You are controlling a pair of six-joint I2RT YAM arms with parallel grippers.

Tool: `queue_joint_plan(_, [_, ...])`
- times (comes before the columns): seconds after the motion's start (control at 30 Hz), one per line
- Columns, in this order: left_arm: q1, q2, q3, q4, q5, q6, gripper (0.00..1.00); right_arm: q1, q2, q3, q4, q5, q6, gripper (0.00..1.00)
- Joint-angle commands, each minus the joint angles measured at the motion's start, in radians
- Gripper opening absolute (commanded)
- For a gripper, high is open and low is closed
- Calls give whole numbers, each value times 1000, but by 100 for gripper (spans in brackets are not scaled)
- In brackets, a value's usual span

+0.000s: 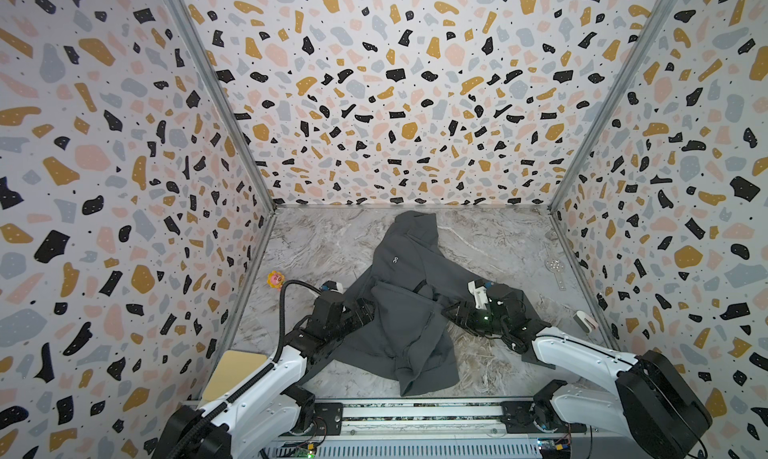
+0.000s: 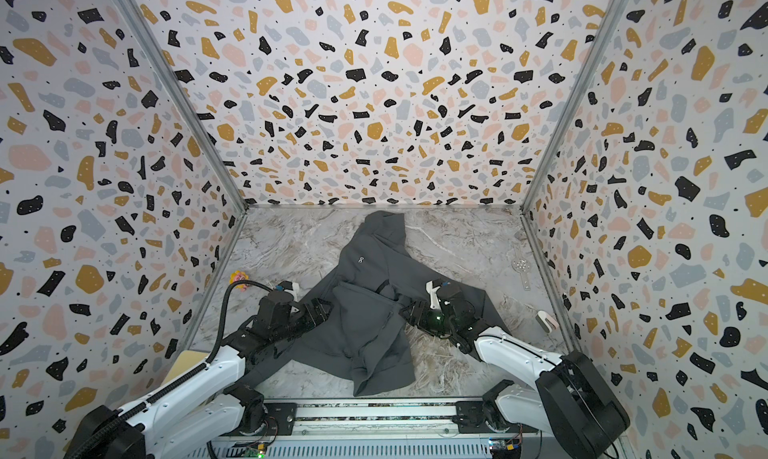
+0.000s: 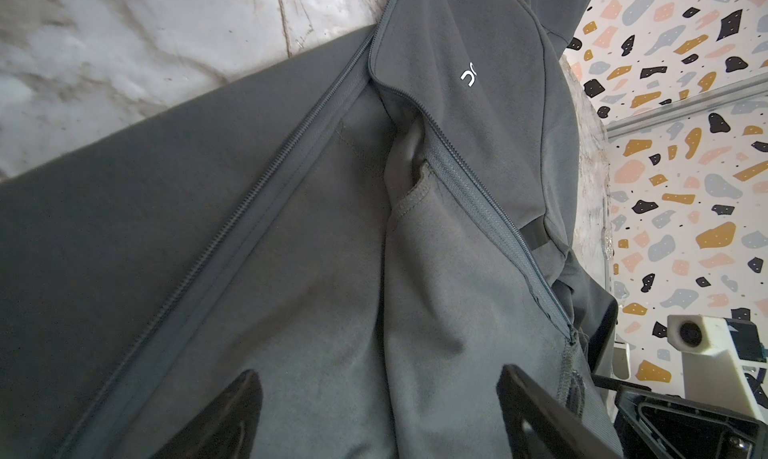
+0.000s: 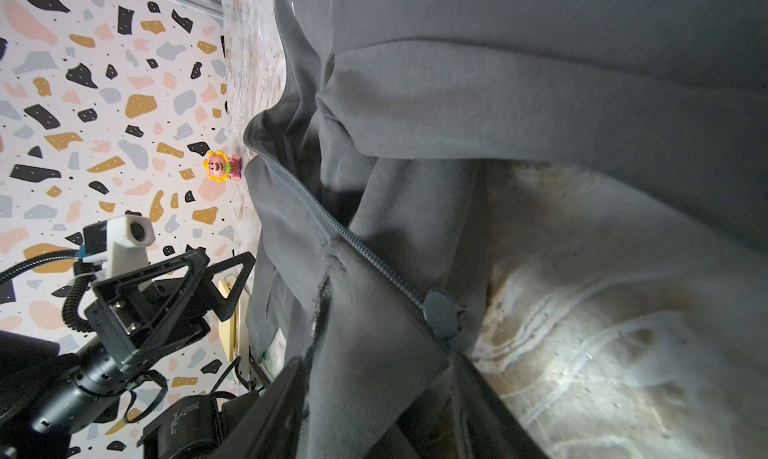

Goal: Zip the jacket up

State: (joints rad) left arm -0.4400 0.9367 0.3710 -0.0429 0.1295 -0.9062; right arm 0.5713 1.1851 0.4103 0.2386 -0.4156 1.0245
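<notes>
A small yellow-and-pink flower-faced toy figure [image 1: 274,279] is seen by the left wall on the grey marble-patterned worktop [image 1: 324,245]. To its right, the left gripper [image 1: 368,311] is held low at the left edge of the large dark charcoal-grey fabric jacket [image 1: 399,278]. In the left wrist view its black fingers [image 3: 224,419] are spread wide over the cloth, and nothing is clamped between them. The jacket is laid in the middle of the worktop, collar toward the back wall and hem toward the near edge. It is unzipped, and its two zipper halves [image 3: 266,178] are parted. At the jacket's right side the right gripper [image 1: 449,311] is placed astride the front panel's zipper edge, just below the round grey zipper pull [image 4: 440,311]. The cloth is not yet pinched. Near the right wall, a clear plastic strip [image 1: 555,265] and a small white object [image 1: 584,322] are found.
</notes>
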Motion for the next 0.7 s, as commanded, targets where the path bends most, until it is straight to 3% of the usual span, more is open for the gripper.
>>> queue_joint_plan(0.0, [-5, -7, 0, 23, -6, -5, 90, -3, -8, -13, 17, -2, 1, 62])
queue_joint_plan(0.17, [-9, 6, 2, 35, -5, -7, 90, -3, -1, -4, 41, 1, 4, 62])
queue_joint_plan(0.27, [-15, 10, 3, 38, -5, -8, 90, -4, 8, 4, 57, 1, 3, 56])
queue_joint_plan(0.53, [-17, 11, 12, 35, -4, -8, 90, -3, 50, 34, 68, 2, -26, 31])
queue_joint_plan(0.67, [-16, 9, 19, 37, 2, -11, 90, 14, 44, 62, 56, 8, -66, 12])
